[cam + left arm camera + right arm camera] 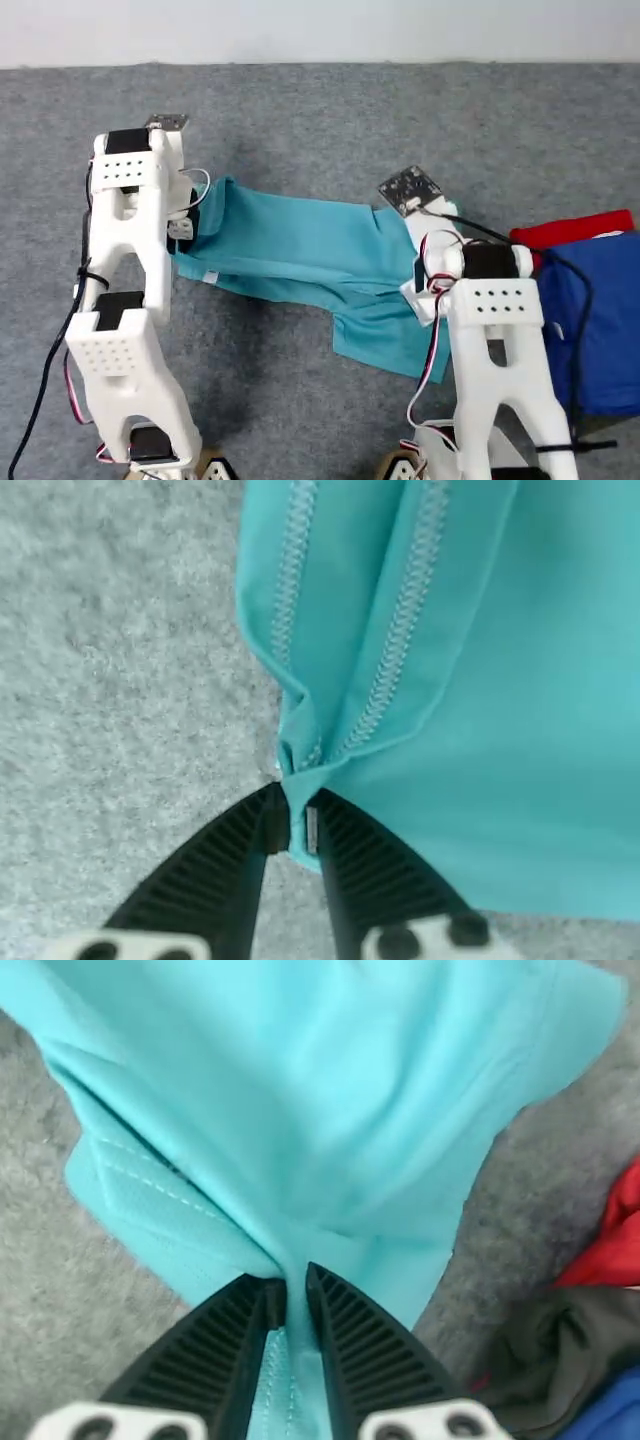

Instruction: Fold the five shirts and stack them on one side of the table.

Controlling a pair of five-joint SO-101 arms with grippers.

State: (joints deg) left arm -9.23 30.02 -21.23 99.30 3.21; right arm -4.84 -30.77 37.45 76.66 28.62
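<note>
A teal shirt point(300, 250) is stretched across the middle of the grey table between my two arms. My left gripper point(292, 825) is shut on a hemmed corner of the teal shirt point(480, 680) at its left end. At the opposite end my right gripper point(295, 1305) is shut on a bunched fold of the teal shirt point(320, 1100). In the high view the left gripper point(188, 225) sits by the shirt's left edge, and the right gripper point(430, 265) by its right edge.
At the right edge of the table lies a pile of other shirts: a blue one point(600, 320) over a red one point(575, 228), with dark cloth point(545, 1360) beside them. Grey carpet-like table surface point(300, 120) spreads all round.
</note>
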